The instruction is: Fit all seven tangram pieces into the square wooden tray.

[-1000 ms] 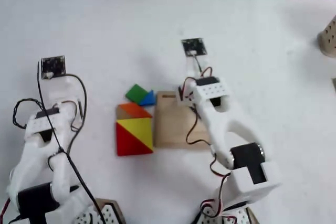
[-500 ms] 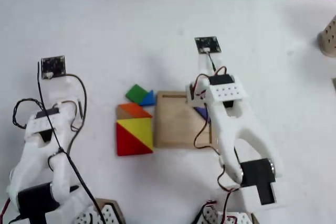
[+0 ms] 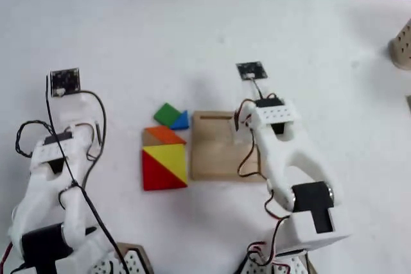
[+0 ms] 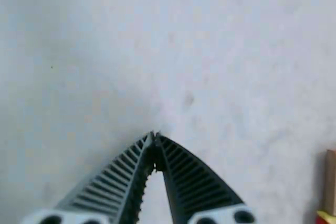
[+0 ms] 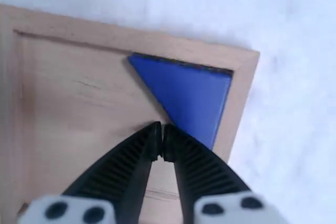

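I'm seeing the right gripper hanging over the square wooden tray with its fingers pressed together, tips touching and gripping nothing. The big blue triangle is lying flat inside the tray, tucked into a corner with two edges along the rim, just beyond the fingertips. From the high view the right arm is covering the tray's 3 o'clock side, so which corner that is I can't say for sure, probably the one at about 1 o'clock.

The rest of the pieces are sitting outside on the table. The red triangle, yellow triangle and orange piece are packed together at the tray's 9 o'clock, touching its edge. The green piece and small blue triangle are lying at about 10 o'clock, touching each other.

The left arm is resting far out at 9 o'clock of the pieces. The left gripper is hovering over bare table, fingers clenched, empty.
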Controlling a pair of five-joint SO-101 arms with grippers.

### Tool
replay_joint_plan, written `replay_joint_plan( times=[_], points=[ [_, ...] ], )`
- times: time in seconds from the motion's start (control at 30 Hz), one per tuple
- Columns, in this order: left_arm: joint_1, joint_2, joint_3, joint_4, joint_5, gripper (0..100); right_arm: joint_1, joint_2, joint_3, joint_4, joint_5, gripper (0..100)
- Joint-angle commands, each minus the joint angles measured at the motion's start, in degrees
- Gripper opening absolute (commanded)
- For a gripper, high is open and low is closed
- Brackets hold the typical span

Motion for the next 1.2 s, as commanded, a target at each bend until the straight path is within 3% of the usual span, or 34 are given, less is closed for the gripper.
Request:
replay_joint_plan(
  times=[0.0, 0.23, 0.37, 0.5, 0.67, 0.8, 0.97, 1.07, 1.17],
  points=[
    [-0.75, -0.22, -2.9, 0.26, -0.35, 2, 1.71, -0.13, -3.87, -0.84, 0.79, 1.9],
    [-0.75, -0.22, -2.9, 0.26, -0.35, 2, 1.1, -0.48, -3.87, -0.66, 0.79, 1.9],
    [-0.75, -0.22, -2.9, 0.26, -0.35, 2, -1.63, -6.02, -6.77, 7.16, 0.79, 2.0],
    [-0.84, -0.22, -2.9, 0.0, -0.35, 2, -9.27, -12.35, -9.76, 14.99, 0.79, 2.5],
    [-0.84, -0.13, -2.9, 0.0, -0.35, 2, -15.87, -12.7, -5.19, 12.18, 0.44, 2.5],
    [0.75, -0.13, -2.99, 0.18, -0.35, 2, -11.74, -11.74, 1.14, 4.97, 0.79, 2.5],
    [8.31, -0.22, -3.25, 1.93, 0.0, 2, -1.98, -11.82, 3.08, -1.01, 0.88, 2.5],
    [11.21, -0.22, -7.82, 10.11, 5.89, 4, 0.13, -11.65, 3.08, -2.07, 0.88, 2.5],
    [14.55, 0.22, -13.98, 19.43, 14.33, 17, 0.04, -11.65, 3.25, -1.89, 1.93, 2.4]
  ],
)
